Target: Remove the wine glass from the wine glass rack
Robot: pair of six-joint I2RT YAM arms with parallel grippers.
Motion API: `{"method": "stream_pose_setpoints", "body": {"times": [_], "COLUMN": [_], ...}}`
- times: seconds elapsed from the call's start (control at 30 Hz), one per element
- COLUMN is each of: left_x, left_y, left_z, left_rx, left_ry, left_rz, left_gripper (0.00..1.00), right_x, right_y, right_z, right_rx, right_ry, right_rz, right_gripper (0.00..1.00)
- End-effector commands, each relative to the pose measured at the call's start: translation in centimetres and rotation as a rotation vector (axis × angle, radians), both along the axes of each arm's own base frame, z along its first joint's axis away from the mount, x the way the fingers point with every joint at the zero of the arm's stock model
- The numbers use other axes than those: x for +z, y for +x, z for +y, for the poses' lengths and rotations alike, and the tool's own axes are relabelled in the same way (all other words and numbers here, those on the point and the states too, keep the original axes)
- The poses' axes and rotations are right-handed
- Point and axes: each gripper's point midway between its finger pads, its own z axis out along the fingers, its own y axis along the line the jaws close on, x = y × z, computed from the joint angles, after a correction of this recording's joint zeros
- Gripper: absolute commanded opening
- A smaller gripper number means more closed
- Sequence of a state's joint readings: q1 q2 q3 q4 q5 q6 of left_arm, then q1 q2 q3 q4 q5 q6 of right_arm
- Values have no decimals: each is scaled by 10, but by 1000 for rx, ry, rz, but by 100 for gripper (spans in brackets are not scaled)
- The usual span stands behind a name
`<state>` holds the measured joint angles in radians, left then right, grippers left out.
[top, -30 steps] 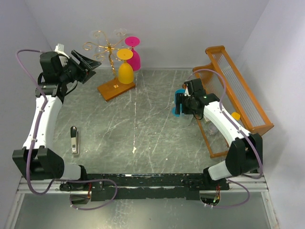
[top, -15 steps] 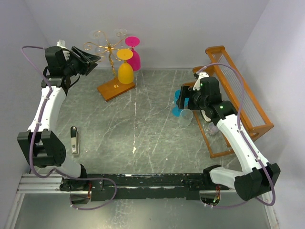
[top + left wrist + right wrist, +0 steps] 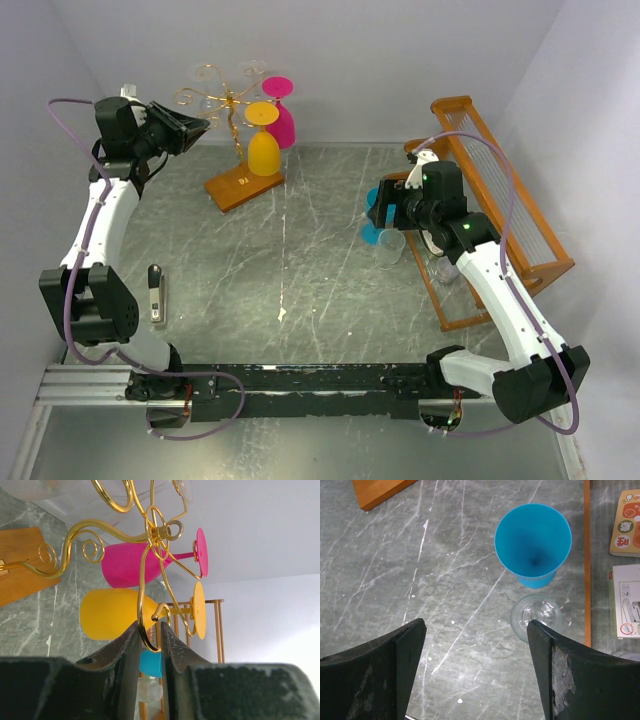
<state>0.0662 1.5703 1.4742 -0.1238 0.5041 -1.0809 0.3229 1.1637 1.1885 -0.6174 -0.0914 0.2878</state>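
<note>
The job looks unfinished. The wine glass rack (image 3: 243, 184) stands at about 11 o'clock on the worktop (image 3: 300, 260). A yellow glass (image 3: 263, 150) and a pink glass (image 3: 283, 122) hang upside down from its gold scrolled arms, the pink one behind the yellow. Clear glasses seem to hang from the far arms too, though they are faint.

The left fingers (image 3: 127, 645) are up at the rack's 9 o'clock side, drawn close with only a slim gap. One gold hook runs through that gap, but I cannot tell whether they pinch it. They hold no glass.

At about 3 o'clock a blue glass (image 3: 533, 542) stands upright on the stone, and a clear glass (image 3: 536, 617) stands just beside it. The right fingers (image 3: 410, 645) hang above them, spread wide and holding nothing. So at least the two coloured glasses remain to be lifted off.

The worktop is grey-green marbled stone with pale veins and a few white flecks. A larger wooden rack (image 3: 520, 200) with clear slats sits along its 3 o'clock edge. A small dark-and-silver object (image 3: 155, 292) lies near 8 o'clock. Plain pale walls close the space in on three sides.
</note>
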Motion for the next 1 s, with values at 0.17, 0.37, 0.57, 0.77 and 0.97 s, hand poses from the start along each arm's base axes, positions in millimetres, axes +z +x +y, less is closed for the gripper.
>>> {"method": "stream_pose_setpoints", "body": {"times": [0.17,0.37,0.57,0.77,0.97], "left_x": [31,36,44,41,36], "left_y": [-4,-8,-20,-39,-59], "left_z": [9,18,30,43,60], "left_rx": [-22,-27,-28,-34,-25], "left_ry": [-44,-76,-107,-133,-133], "left_rz": [-84,-82,-90,-77,-60], "left_gripper": [15,7,7,7,7], "right_x": [17,21,23,23,26], "right_y": [-2,-1,-2,-4,-6], "right_z": [5,8,10,13,13], "right_rx": [16,23,28,35,36], "right_ry": [43,59,74,92,102], "right_rz": [-47,-50,-49,-46,-51], "right_gripper": [82,82,82,81,81]}}
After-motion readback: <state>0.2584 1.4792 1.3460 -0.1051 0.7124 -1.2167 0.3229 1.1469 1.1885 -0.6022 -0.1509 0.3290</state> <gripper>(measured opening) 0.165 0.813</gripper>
